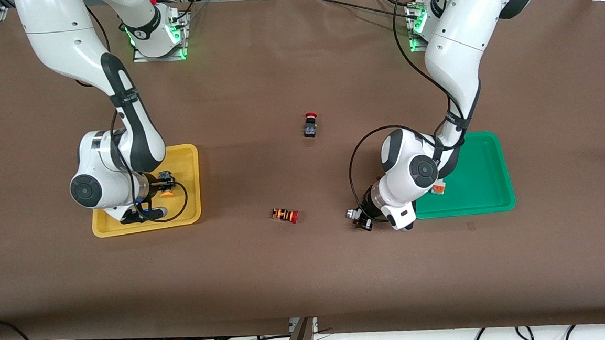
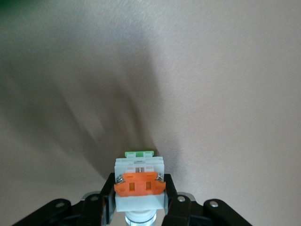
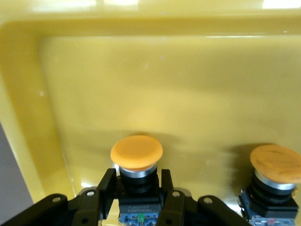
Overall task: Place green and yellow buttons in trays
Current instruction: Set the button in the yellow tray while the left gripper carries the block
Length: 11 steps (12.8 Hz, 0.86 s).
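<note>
Lowest, we found the left gripper (image 2: 140, 207) clamping a white button (image 2: 139, 181) above bare table beside the green tray (image 1: 485, 190); releasing early would miss. Right gripper (image 3: 137, 195) clasped a yellow-capped button (image 3: 137, 155) within the yellow tray (image 3: 28, 155).

Yellow tray (image 1: 186, 161) and green tray (image 1: 484, 180) lie well apart.

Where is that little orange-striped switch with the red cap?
The orange-striped switch lies on its side on the bare brown table, between the yellow tray and green tray.
</note>
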Each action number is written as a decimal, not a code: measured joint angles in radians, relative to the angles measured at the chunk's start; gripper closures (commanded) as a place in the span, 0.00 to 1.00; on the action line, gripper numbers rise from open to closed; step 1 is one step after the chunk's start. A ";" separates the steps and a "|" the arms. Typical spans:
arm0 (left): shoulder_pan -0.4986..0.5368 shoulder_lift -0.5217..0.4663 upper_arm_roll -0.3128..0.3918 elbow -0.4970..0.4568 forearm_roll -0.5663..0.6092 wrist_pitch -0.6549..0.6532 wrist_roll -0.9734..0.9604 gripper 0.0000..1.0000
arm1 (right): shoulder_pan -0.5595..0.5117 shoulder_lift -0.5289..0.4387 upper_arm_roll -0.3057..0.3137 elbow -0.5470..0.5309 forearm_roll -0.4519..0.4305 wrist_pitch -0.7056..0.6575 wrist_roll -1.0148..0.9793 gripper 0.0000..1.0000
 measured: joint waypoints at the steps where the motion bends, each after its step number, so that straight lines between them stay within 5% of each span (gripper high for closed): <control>1: 0.000 -0.008 0.006 0.011 0.017 -0.055 0.002 0.89 | 0.002 0.001 0.001 0.001 0.000 0.000 0.000 0.00; 5: 0.000 -0.063 0.019 0.037 0.197 -0.274 0.001 0.93 | 0.003 -0.009 -0.001 0.069 0.000 -0.027 -0.001 0.00; 8: 0.004 -0.111 0.022 0.038 0.360 -0.409 0.094 0.94 | -0.003 -0.027 -0.034 0.210 0.000 -0.188 -0.003 0.00; 11: 0.035 -0.158 0.037 0.039 0.386 -0.511 0.317 0.92 | -0.016 -0.037 -0.062 0.331 -0.005 -0.345 -0.010 0.00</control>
